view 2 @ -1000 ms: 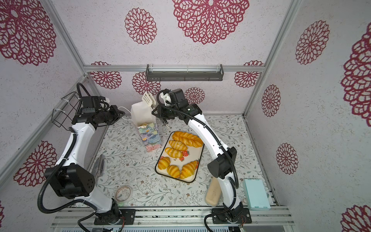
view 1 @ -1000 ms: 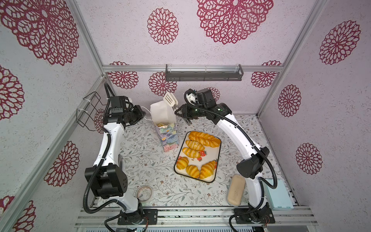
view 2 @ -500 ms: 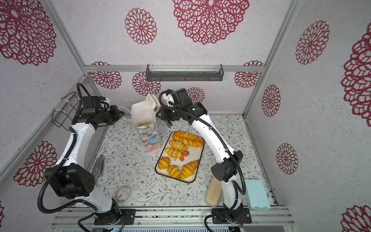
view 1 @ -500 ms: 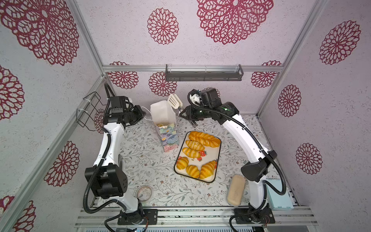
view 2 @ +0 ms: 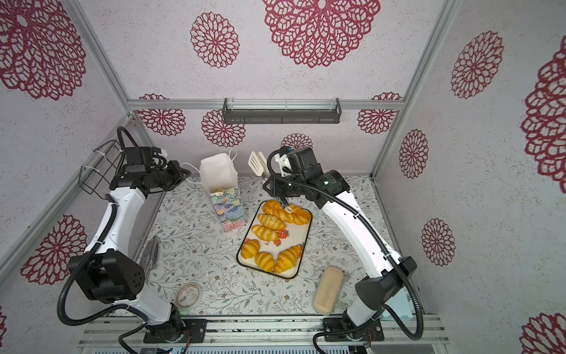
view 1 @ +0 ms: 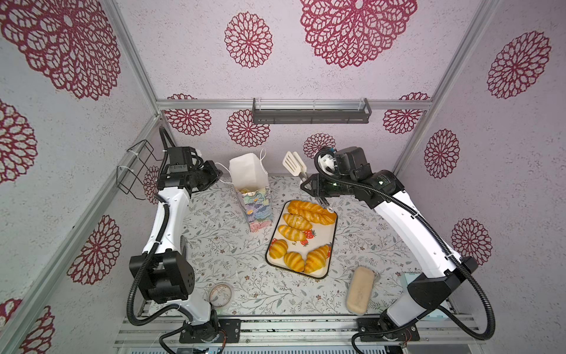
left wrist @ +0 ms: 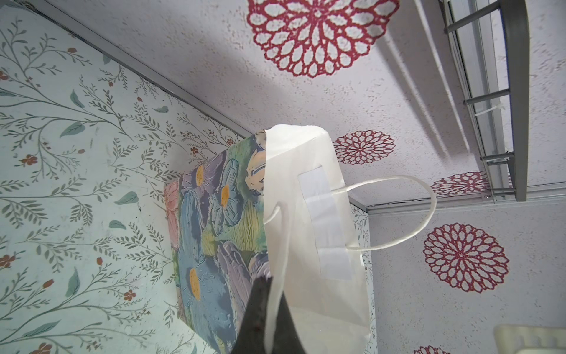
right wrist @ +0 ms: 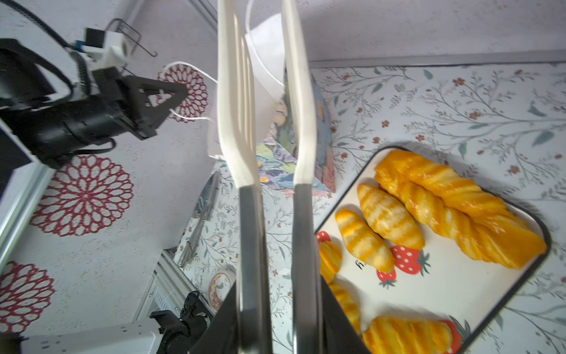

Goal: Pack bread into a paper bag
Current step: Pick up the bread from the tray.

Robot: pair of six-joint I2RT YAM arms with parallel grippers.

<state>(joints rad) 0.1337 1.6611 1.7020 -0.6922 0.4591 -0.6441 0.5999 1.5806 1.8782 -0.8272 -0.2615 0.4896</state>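
DESK: What fills the frame?

PHOTOGRAPHER: A flowered table (view 1: 214, 251). The paper bag (view 1: 255, 208) stands upright toward its rear, and a strawberry-print tray (view 1: 321, 238) lies just beside it.

DESK: And the bread?

PHOTOGRAPHER: Most of the bread (view 1: 295, 233) lies on the tray, with the long twisted loaf (view 1: 311, 211) at the end nearest the rear wall. Something golden sits low inside the bag. It is probably a pastry, though the view down there is dim.

DESK: The arms?

PHOTOGRAPHER: The right gripper (view 1: 304, 181) is clamped on white tongs (view 1: 294, 164). Their blades are apart and empty, raised between the bag's mouth and the tray. The left gripper (left wrist: 271, 306) is pinched tight on one cord handle (left wrist: 285, 245), which stretches sideways from the bag.

DESK: What could go wrong?

PHOTOGRAPHER: The bag is tall and narrow, and only that cord steadies it. A harder pull, or a knock from the tongs, would likely topple it. The glossy crusts could slide off the smooth blades. The loaf also looks long for that mouth and may snag on the rim.
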